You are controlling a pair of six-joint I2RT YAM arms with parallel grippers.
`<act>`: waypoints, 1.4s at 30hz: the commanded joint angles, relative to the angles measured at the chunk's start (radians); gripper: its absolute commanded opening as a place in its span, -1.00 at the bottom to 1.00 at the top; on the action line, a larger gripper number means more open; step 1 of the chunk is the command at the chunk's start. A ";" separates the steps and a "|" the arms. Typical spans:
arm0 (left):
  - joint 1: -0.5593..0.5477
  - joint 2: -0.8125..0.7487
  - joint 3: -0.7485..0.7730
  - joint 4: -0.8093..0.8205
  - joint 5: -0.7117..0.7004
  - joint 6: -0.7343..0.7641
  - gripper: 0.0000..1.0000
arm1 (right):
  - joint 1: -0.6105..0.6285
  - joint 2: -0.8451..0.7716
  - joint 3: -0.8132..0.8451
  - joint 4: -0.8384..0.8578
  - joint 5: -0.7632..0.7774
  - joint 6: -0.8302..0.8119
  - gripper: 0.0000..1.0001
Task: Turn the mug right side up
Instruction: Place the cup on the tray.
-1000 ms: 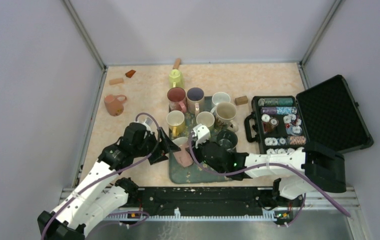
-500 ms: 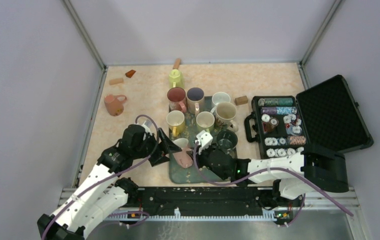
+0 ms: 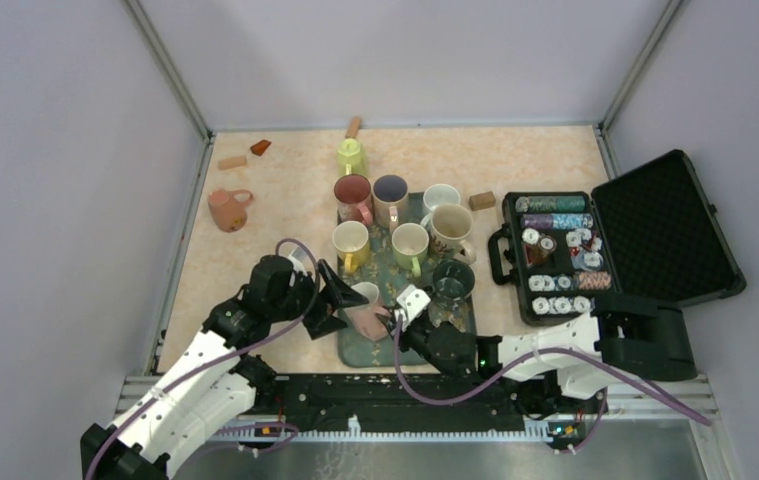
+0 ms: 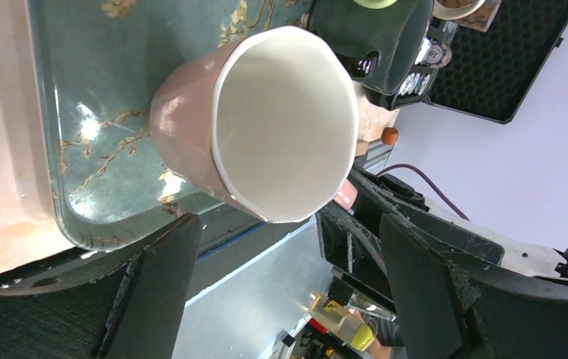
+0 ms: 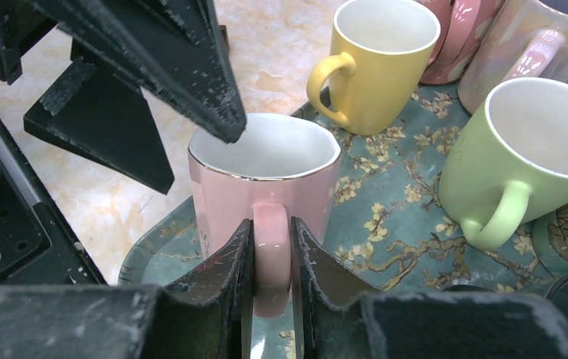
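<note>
Right jaws are clamping narrowly on the handle (image 5: 271, 258) of the pink mug (image 5: 262, 179). Left jaws are standing wide apart, one on each side of the mug's mouth, gripping nothing. The mug is sitting over the near left corner of the tray (image 5: 393, 224), close to the yellow mug (image 5: 370, 63) and the green mug (image 5: 520, 142).

Step in hand, as I judge it: seating the mug on its base.
- Keep the handle grip firm until the base is lying flat on the tray.
- Lower straight down, so the glazed wall is not sliding.
- Keep the left jaws clear of the rim.
- Open the right jaws only after the mug is standing by itself, then back off along the handle line, away from the neighbours.

View notes:
- Right wrist view is showing the handle pinch and the mouth facing up.
- Left wrist view is looking into the white interior and showing the wide gap.
- Top view is placing the mug on the tray above the tabletop (image 3: 255, 250); tilt is unclear there.
</note>
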State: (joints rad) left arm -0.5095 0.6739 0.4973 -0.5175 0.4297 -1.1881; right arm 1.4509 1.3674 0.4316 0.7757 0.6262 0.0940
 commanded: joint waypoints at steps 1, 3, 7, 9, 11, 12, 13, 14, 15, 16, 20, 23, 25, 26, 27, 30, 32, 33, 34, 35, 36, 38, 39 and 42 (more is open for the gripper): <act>0.005 -0.009 0.008 0.073 0.006 -0.019 0.92 | 0.030 0.032 -0.010 0.120 0.068 -0.026 -1.00; 0.005 -0.003 0.002 0.082 0.012 -0.019 0.93 | 0.037 0.049 -0.021 0.144 0.079 -0.023 -1.00; 0.005 0.018 0.001 0.095 0.017 -0.015 0.93 | 0.058 0.067 -0.029 0.171 0.122 -0.022 -0.95; 0.006 0.026 0.005 0.100 0.015 -0.012 0.93 | 0.063 0.071 -0.029 0.166 0.132 -0.012 -0.84; 0.005 0.035 0.006 0.106 0.017 -0.010 0.93 | 0.069 0.072 -0.030 0.163 0.136 -0.008 -0.79; 0.005 0.041 0.006 0.108 0.017 -0.009 0.93 | 0.073 0.073 -0.030 0.161 0.139 -0.007 -0.77; 0.006 0.043 0.006 0.109 0.018 -0.008 0.93 | 0.076 0.072 -0.031 0.159 0.140 -0.004 -0.74; 0.005 0.046 0.005 0.113 0.019 -0.008 0.93 | 0.080 0.073 -0.031 0.159 0.143 -0.005 -0.73; 0.004 0.048 0.004 0.115 0.020 -0.008 0.93 | 0.085 0.073 -0.032 0.155 0.146 -0.004 -0.71; 0.005 0.049 0.004 0.115 0.018 -0.008 0.93 | 0.088 0.075 -0.031 0.154 0.147 -0.002 -0.69; 0.006 0.046 0.000 0.111 0.015 -0.013 0.94 | 0.101 0.082 -0.029 0.151 0.160 -0.001 -0.56; 0.005 0.048 -0.002 0.114 0.019 -0.016 0.94 | 0.107 0.078 -0.026 0.135 0.164 0.008 -0.46; 0.005 0.052 0.000 0.115 0.020 -0.017 0.94 | 0.111 0.075 -0.027 0.130 0.163 0.011 -0.42; 0.005 0.053 0.000 0.115 0.019 -0.016 0.94 | 0.111 0.074 -0.027 0.126 0.162 0.013 -0.40; 0.006 0.054 0.002 0.113 0.019 -0.016 0.94 | 0.112 0.073 -0.027 0.122 0.163 0.016 -0.38; 0.005 0.056 0.001 0.111 0.020 -0.016 0.94 | 0.114 0.073 -0.024 0.103 0.165 0.019 -0.36; 0.005 0.057 -0.002 0.111 0.023 -0.017 0.94 | 0.113 0.075 -0.021 0.086 0.165 0.021 -0.31; 0.005 0.058 -0.004 0.111 0.024 -0.018 0.95 | 0.113 0.074 -0.018 0.076 0.165 0.023 -0.29; 0.005 0.059 -0.007 0.112 0.025 -0.018 0.95 | 0.113 0.073 -0.016 0.065 0.163 0.026 -0.26; 0.005 0.060 -0.009 0.114 0.027 -0.019 0.95 | 0.114 0.071 -0.013 0.054 0.160 0.028 -0.24; 0.005 0.060 -0.012 0.117 0.030 -0.021 0.95 | 0.113 0.069 -0.009 0.040 0.159 0.035 -0.22; 0.004 0.061 -0.020 0.128 0.037 -0.028 0.96 | 0.113 0.064 -0.008 0.019 0.161 0.049 -0.14; 0.003 0.060 -0.021 0.129 0.035 -0.028 0.96 | 0.112 0.061 -0.005 0.005 0.161 0.056 -0.10; 0.004 0.059 -0.028 0.136 0.044 -0.034 0.96 | 0.114 0.067 0.015 -0.041 0.160 0.078 0.04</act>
State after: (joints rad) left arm -0.5095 0.7315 0.4801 -0.4381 0.4538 -1.2072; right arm 1.5555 1.4357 0.4068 0.7891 0.7773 0.1326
